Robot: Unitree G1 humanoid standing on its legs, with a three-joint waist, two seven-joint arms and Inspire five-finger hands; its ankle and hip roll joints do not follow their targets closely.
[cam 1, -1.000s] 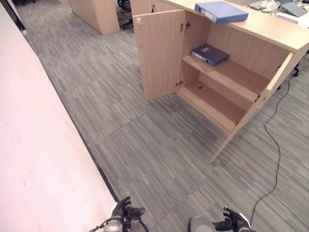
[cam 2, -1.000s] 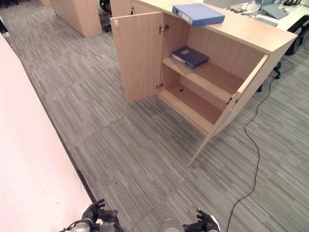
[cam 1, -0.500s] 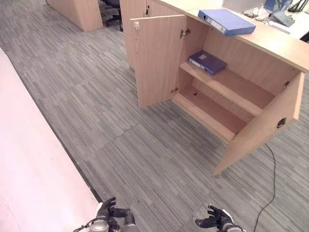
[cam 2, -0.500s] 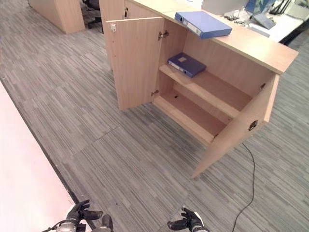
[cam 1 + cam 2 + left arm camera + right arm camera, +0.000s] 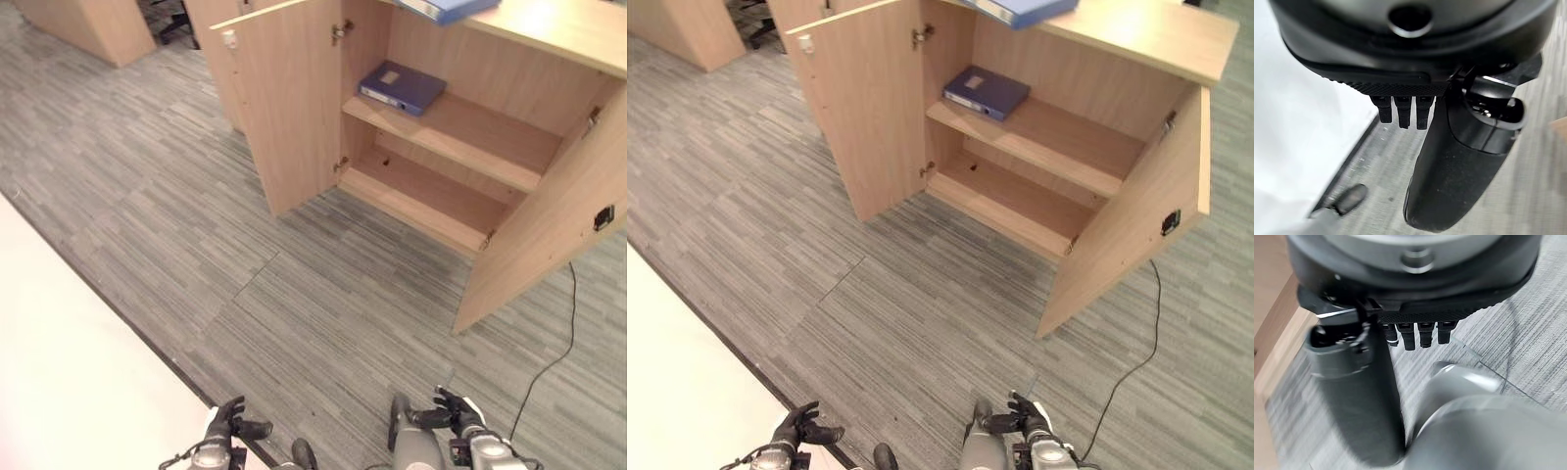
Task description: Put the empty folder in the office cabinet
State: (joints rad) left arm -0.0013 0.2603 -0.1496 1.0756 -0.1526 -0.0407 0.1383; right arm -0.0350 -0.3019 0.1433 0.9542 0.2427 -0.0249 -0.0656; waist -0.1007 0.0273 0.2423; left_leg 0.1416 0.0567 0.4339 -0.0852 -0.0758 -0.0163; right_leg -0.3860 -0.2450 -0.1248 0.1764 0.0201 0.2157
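Both doors of the cabinet (image 5: 294,108) hang wide open, so I can reach straight in. A dark blue folder (image 5: 402,86) takes the upper shelf's left end; the lower shelf (image 5: 421,201) is bare.

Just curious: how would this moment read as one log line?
light wood cabinet: doors open | dark blue folder: upper shelf | left hand, right hand: low, empty

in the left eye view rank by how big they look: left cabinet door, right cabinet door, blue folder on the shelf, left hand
1-2. left cabinet door and right cabinet door: similar in apparent size, and the right one is nearer, so no ranking.
3-4. blue folder and left hand: close in apparent size; the hand is much nearer, so unsure.
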